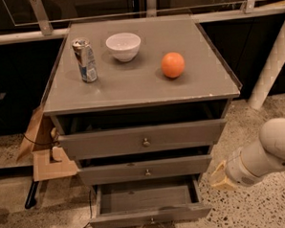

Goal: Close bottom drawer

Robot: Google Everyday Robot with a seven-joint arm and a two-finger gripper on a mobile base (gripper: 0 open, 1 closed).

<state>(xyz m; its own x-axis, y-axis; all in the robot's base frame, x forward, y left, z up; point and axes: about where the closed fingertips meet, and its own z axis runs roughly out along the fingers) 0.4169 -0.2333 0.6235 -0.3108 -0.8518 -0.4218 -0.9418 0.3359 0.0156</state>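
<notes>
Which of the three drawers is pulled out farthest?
The bottom drawer, lowest of the three: its inside floor shows from above, while the top drawer and middle drawer barely stick out. The gripper is right of it.

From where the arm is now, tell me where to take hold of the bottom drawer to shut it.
Take the bottom drawer at the middle of its front panel, by the small knob, coming from the front. It stands pulled out, panel facing outward, so a centred push should slide it straight. The gripper sits to its right, beside the cabinet.
</notes>
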